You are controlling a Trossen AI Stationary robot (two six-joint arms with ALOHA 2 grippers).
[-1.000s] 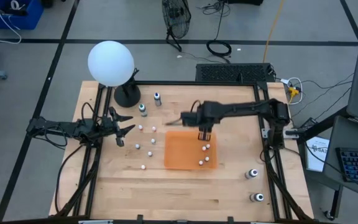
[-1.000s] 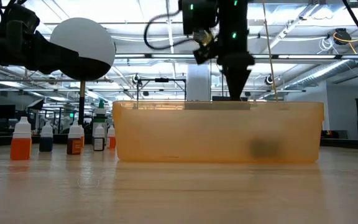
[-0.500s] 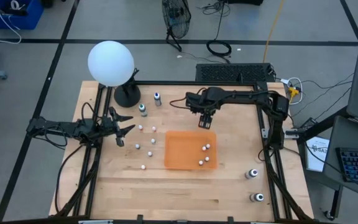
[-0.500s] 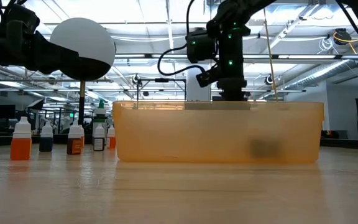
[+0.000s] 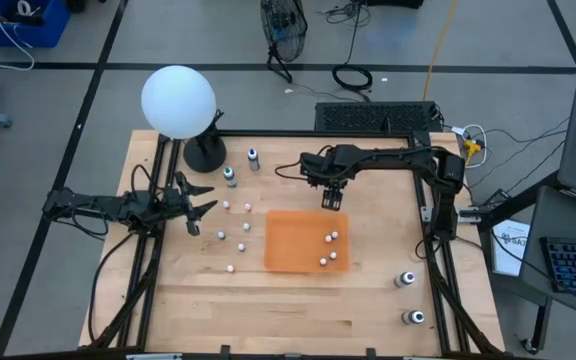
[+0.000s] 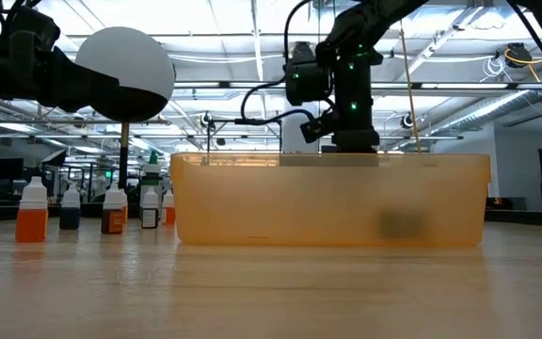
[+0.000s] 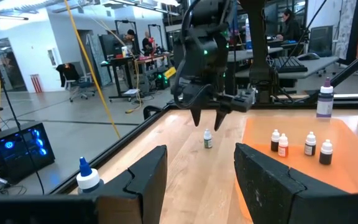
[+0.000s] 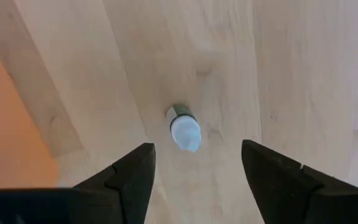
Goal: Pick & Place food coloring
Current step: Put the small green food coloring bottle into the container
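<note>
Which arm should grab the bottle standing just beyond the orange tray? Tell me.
Right. The right gripper hangs open directly above that green bottle, beside the orange tray. The left gripper waits open at the table's left side, farther off.

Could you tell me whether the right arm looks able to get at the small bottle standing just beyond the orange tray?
Probably yes. The right gripper hangs above the small white-capped bottle, fingers open to either side of it. The bottle stands alone on bare wood beside the orange tray, with nothing in between.
</note>
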